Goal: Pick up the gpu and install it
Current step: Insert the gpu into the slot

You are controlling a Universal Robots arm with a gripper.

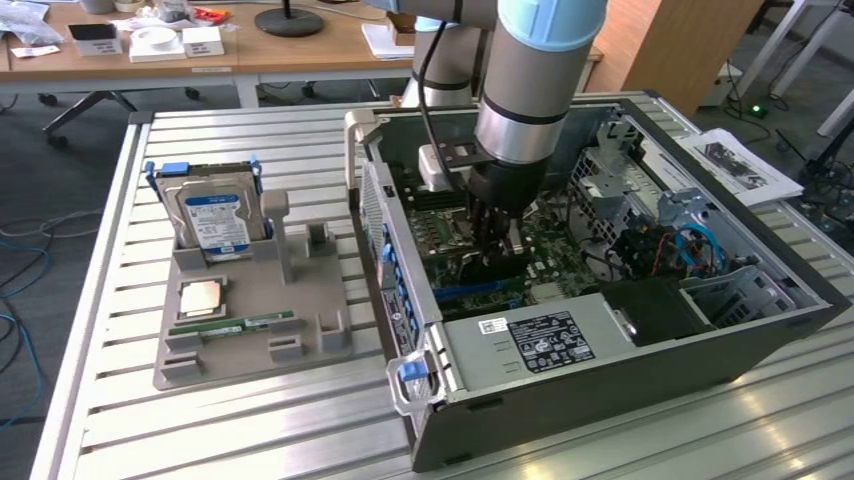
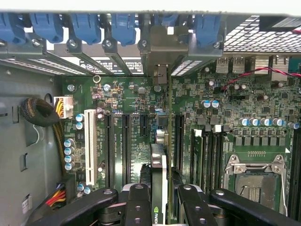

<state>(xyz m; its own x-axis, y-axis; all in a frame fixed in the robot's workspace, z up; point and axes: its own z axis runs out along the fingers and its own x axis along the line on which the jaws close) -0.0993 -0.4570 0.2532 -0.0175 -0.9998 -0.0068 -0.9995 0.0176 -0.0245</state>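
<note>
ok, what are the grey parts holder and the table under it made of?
Parts holder: matte grey plastic, possibly 3D-printed, going by its dull, uniform colour and blocky pockets. Table: looks like bare aluminium slats, which are silvery and ribbed with a soft glare.

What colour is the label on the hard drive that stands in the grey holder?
Blue and white. The label shows best in the exterior view.
</note>
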